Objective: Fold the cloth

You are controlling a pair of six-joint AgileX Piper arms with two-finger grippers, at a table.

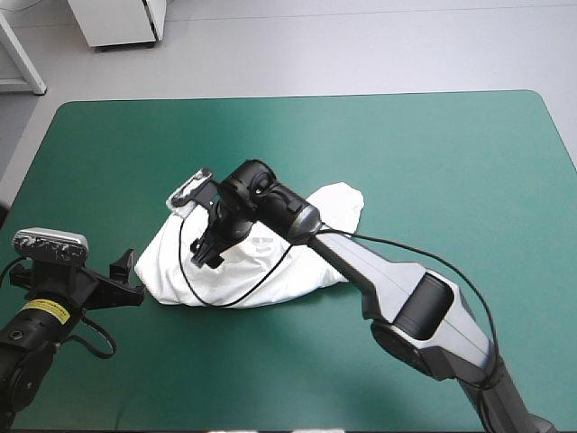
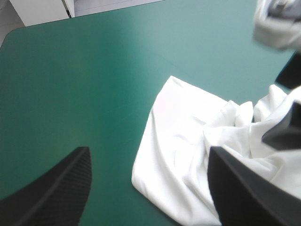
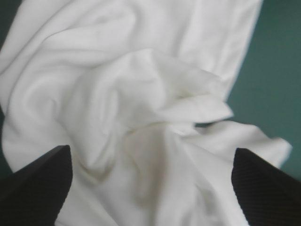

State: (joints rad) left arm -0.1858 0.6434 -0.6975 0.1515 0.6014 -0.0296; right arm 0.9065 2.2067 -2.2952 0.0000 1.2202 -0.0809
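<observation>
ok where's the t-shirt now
In the high view the T-shirt lies crumpled on the teal-green cover, left of its middle, under the open right gripper, with the open left gripper at its near-left corner.

The T-shirt point(image 1: 162, 262) is heaped on the table point(image 1: 433, 162), left of its middle. The right end effector point(image 1: 206, 251) is held directly over the heap, so that folds are seen under it and between its fingers point(image 3: 37, 183). The left end effector point(image 1: 131, 280) is placed just beside the heap's left end, over bare table; the heap's edge is found ahead of it, toward its right finger point(image 2: 244, 188), with the right end effector beyond
</observation>
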